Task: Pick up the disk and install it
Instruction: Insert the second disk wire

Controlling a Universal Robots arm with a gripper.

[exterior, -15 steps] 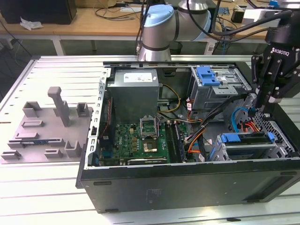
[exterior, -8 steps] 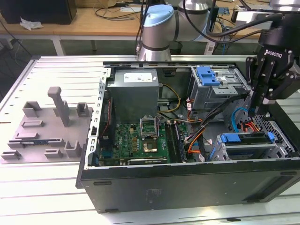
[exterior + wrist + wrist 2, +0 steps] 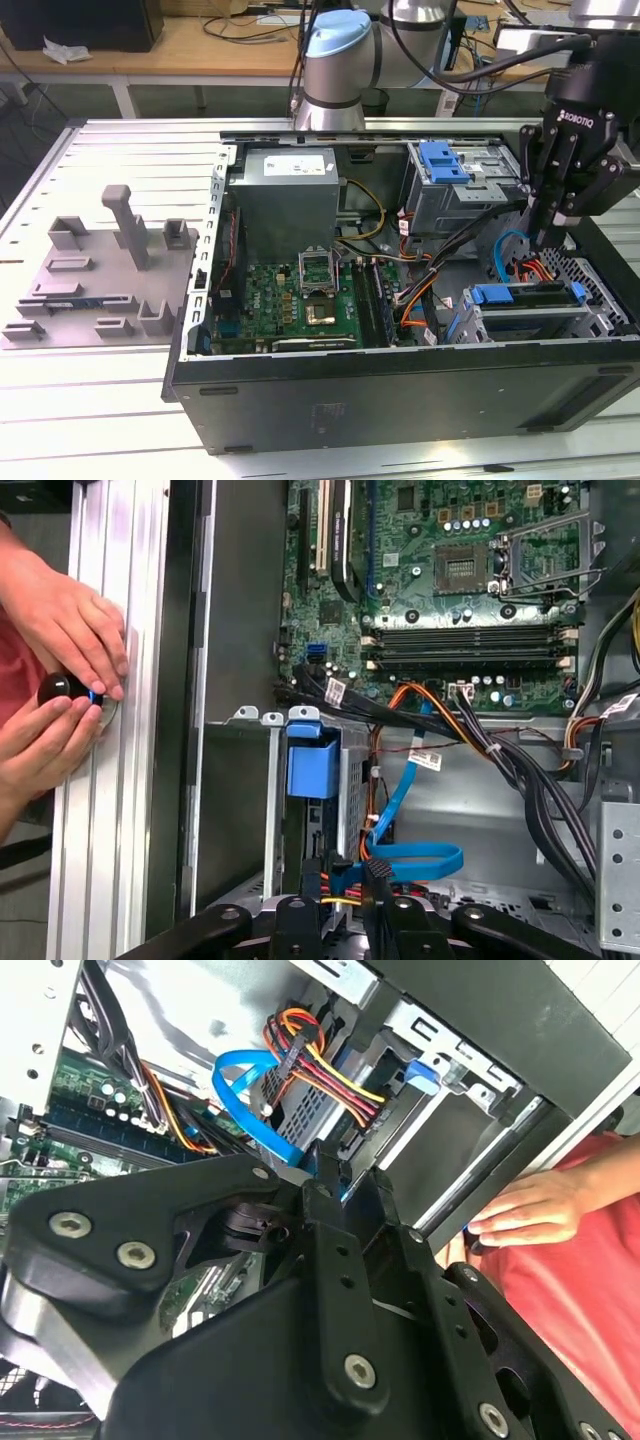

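Observation:
The disk (image 3: pixel 540 312) lies flat in the drive cage at the case's front corner, on the exterior view's right; it looks like a grey slab between blue rails. A small blue latch (image 3: pixel 497 294) sits at the cage's near end. My black gripper (image 3: pixel 545 238) hangs just above and behind the cage, beside a looped blue data cable (image 3: pixel 505 250). In both wrist views my gripper (image 3: pixel 342 912) (image 3: pixel 355 1185) is right at the cage's cabled end. Red, yellow and orange wires (image 3: pixel 320 1060) plug into a grey drive end there.
The open computer case (image 3: pixel 400 395) lies on a slatted metal table, with the motherboard (image 3: pixel 300 300) in the middle and the grey power supply (image 3: pixel 288 195) behind it. A person's hands (image 3: pixel 60 680) hold a small black knob on the table beside the case. A grey fixture plate (image 3: pixel 100 270) lies on the exterior view's left.

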